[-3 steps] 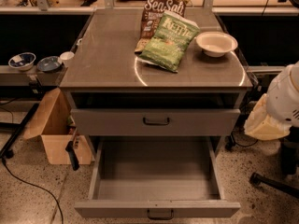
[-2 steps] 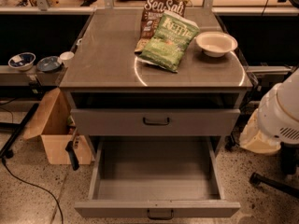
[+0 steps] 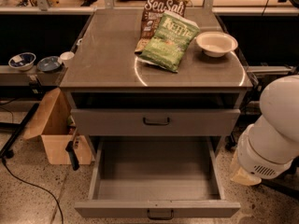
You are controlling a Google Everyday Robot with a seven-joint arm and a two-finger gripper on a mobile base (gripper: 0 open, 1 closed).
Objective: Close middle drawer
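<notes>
Since only one camera view is given, everything is read from it. The middle drawer (image 3: 156, 176) is seen pulled far out of the cabinet (image 3: 103, 59), low in the frame, with its grey box empty and its dark handle (image 3: 160, 213) at the bottom edge. The top drawer (image 3: 156, 121) is shown above it, its front set well behind the open one. A white arm (image 3: 275, 134) is seen right of the cabinet, near the open drawer's right corner but apart from it. The gripper is shown at the end of the arm, but whether it is apart or together cannot be told. The closing push is judged not yet made.

Risks:
- The front could be pushed off-centre, and the drawer jammed on its rails.
- The drawer's side could be clipped by the arm's bulk.
- The chip bags (image 3: 170, 41) and bowl (image 3: 216, 43) on top could be shaken by a hard slam.
</notes>
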